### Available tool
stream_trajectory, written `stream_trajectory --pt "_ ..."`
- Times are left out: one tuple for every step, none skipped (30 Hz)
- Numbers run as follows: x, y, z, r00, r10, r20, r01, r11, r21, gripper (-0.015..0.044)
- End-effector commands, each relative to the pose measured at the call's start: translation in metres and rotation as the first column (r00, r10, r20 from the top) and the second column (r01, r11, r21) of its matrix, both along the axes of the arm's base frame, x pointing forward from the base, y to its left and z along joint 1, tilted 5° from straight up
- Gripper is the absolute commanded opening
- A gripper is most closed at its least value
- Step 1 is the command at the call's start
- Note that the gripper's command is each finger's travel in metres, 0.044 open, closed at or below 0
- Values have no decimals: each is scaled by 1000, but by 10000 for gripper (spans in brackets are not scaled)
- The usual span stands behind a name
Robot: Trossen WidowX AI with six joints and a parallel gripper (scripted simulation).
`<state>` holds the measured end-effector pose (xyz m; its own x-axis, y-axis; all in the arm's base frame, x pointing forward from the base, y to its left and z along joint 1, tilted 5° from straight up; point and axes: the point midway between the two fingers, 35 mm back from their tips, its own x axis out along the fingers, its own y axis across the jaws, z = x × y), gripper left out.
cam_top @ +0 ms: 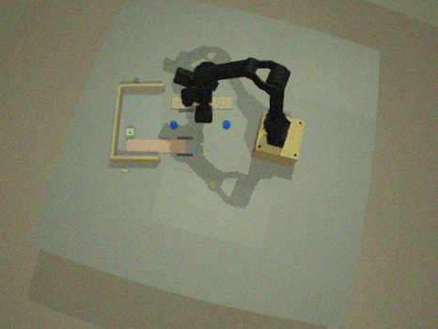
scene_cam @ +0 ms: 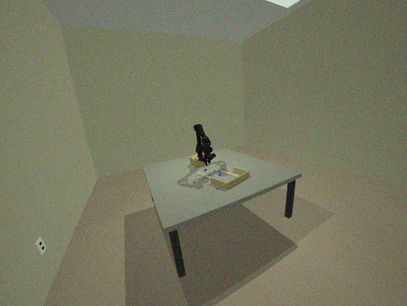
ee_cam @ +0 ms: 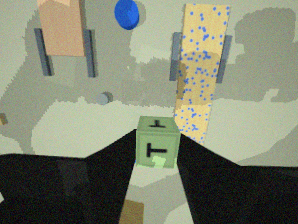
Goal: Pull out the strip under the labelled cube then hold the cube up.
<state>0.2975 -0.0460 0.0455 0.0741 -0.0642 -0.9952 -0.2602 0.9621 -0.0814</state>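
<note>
My gripper is shut on a green cube marked with a black T and holds it above the table. In the overhead view the arm hides the cube. Below and just to the right of the cube lies a yellow strip with blue speckles, between two short grey guide rails. A plain pink strip lies further left, its far end inside a wooden U-shaped frame. A second small green cube sits on the table inside the frame.
Two blue discs lie between the strips; one shows in the wrist view. A small grey peg stands near the pink strip. The arm's yellow base block is at the right. Small tan bits lie loose.
</note>
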Motion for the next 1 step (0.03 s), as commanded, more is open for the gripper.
stream_trajectory --pt "0 -1 1 1000 -5 3 5 1000 -4 0"
